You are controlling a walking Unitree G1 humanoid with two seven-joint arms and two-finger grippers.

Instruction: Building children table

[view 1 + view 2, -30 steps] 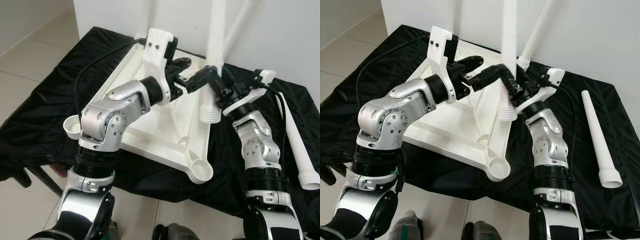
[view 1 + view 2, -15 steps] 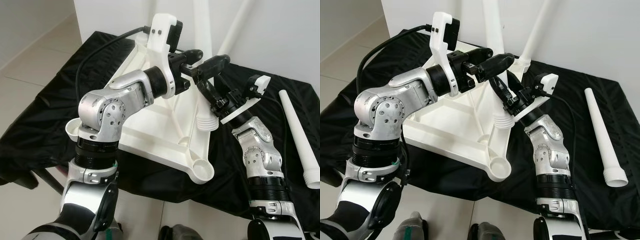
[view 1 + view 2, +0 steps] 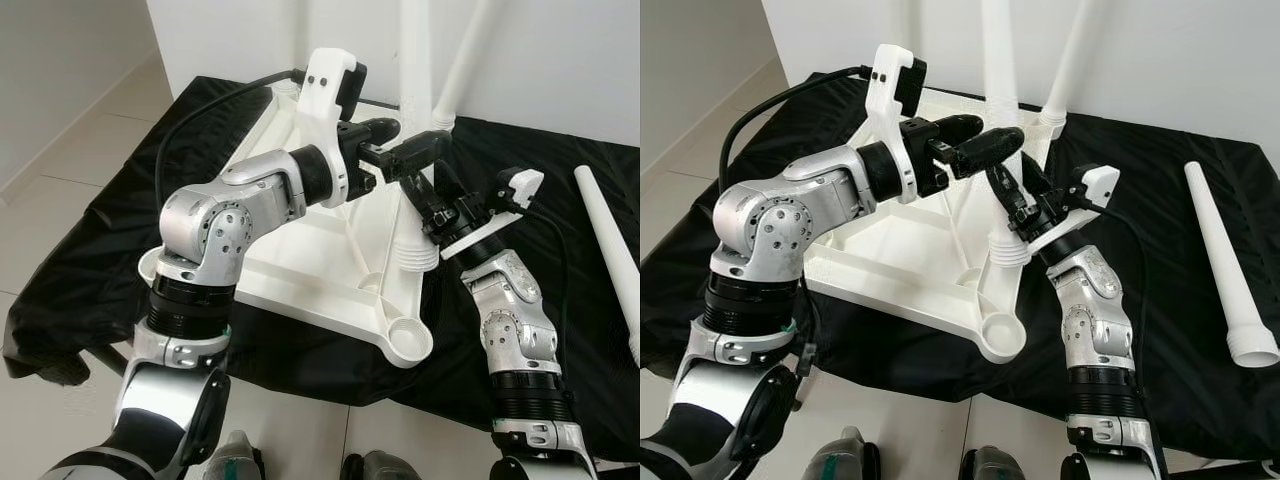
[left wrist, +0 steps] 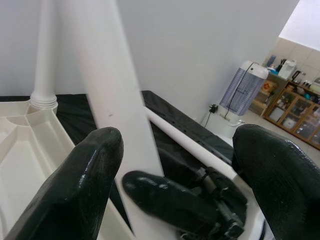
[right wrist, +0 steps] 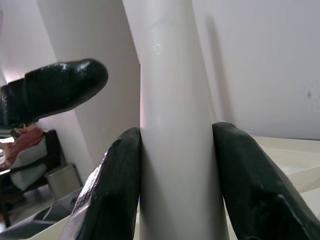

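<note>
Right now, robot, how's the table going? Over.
Right hand shut on upright leg. Left hand open around same leg. Tabletop upside down on black cloth. Spare leg lying aside.

White plastic children's table top [image 3: 300, 250] lies upside down on black-cloth-covered tabletop [image 3: 90, 230], against wall. Two white plastic tube legs: one upright at far corner [image 3: 455, 75], other [image 3: 415, 60] standing near right edge, ribbed end [image 3: 415, 255] just above frame. Right claw [image 5: 175, 175] clamped around that leg low down; left claw [image 4: 175, 165] spread on both sides of it higher up. Loose white tapered leg [image 3: 1230, 270] lies on cloth, far right, well apart.
</note>
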